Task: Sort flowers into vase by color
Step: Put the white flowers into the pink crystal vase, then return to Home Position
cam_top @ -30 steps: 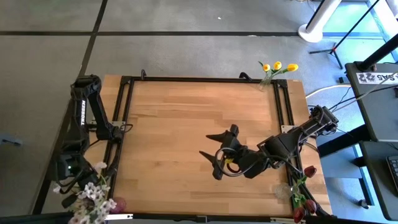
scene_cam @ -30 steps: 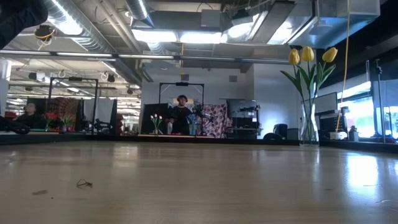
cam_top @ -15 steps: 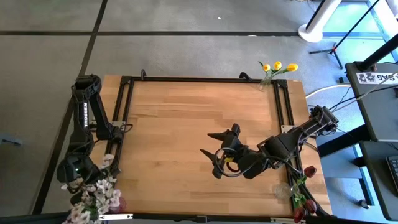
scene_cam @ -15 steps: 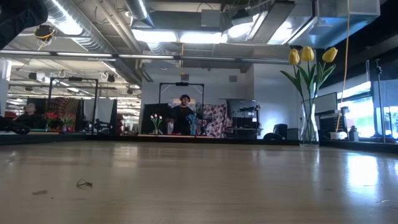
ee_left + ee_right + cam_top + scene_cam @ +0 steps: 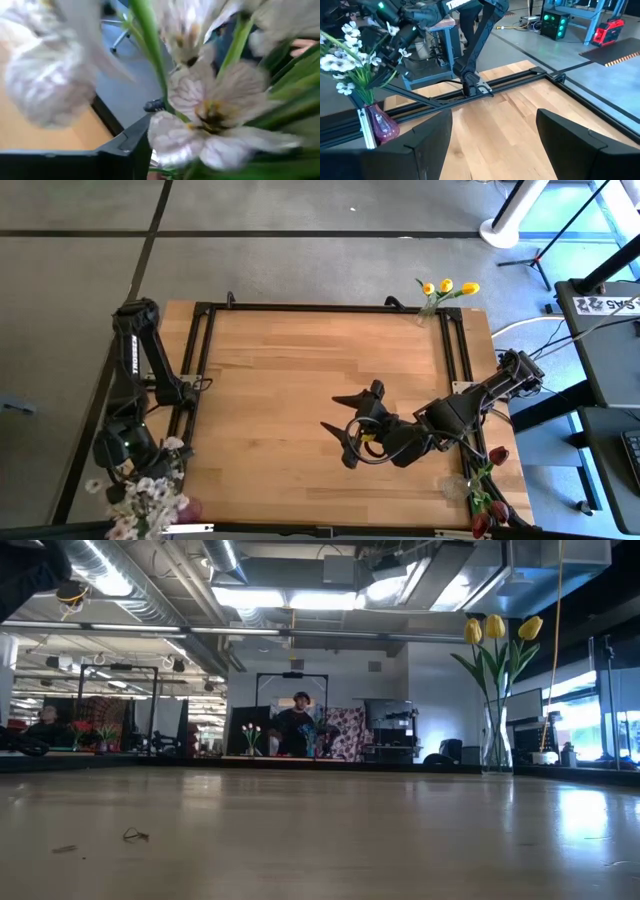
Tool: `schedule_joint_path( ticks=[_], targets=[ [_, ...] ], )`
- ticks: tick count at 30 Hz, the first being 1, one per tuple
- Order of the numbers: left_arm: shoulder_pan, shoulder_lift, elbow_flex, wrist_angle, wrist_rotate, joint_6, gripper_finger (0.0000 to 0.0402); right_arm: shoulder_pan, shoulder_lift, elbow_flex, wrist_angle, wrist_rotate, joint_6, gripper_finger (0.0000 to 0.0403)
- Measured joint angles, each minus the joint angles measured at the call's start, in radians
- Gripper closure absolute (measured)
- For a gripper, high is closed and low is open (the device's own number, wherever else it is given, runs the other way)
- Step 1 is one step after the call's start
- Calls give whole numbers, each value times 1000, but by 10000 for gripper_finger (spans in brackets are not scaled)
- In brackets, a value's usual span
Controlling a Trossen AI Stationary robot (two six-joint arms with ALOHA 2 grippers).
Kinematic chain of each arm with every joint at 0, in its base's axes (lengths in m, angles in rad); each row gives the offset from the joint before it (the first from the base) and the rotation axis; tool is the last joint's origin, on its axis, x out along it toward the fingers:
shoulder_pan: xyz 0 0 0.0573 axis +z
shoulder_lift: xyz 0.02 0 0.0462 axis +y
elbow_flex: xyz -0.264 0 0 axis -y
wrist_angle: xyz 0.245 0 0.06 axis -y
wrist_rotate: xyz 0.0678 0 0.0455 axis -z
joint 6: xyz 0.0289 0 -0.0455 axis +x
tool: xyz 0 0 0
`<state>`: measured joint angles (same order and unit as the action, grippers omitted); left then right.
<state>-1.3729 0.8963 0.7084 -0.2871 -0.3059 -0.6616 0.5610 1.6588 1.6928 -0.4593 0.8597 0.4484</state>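
White-pink blossoms [image 5: 150, 498] stand in a pink vase [image 5: 382, 125] at the table's near-left corner. They fill the left wrist view [image 5: 210, 107]. My left gripper [image 5: 150, 463] hovers right over them, and the flowers partly hide it. Yellow tulips [image 5: 445, 288] stand in a clear glass vase [image 5: 496, 740] at the far-right corner. Dark red tulips [image 5: 487, 495] stand in a vase at the near-right corner. My right gripper [image 5: 332, 412] hangs open above the middle of the table, with nothing between its fingers [image 5: 570, 145].
A black metal frame [image 5: 300, 308] runs around the wooden tabletop [image 5: 280, 380]. A small scrap [image 5: 135, 835] lies on the wood. Beyond the table, a person [image 5: 300, 725] stands far back in the room.
My left gripper has turned over the white-pink bunch at the near-left corner. The blossoms swayed toward the table's right and have come back. My right arm has kept still.
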Motion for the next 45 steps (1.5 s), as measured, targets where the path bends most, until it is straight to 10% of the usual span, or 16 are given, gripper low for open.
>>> schedule_joint_path(
  ticks=[34, 45],
  targets=[
    [134, -124, 390, -346, 67, 55, 216, 0, 0, 0, 23, -15, -8, 114],
    [275, -272, 367, -349, -141, 197, 234, -106, 0, -19, 25, -126, 8, 114]
  ],
)
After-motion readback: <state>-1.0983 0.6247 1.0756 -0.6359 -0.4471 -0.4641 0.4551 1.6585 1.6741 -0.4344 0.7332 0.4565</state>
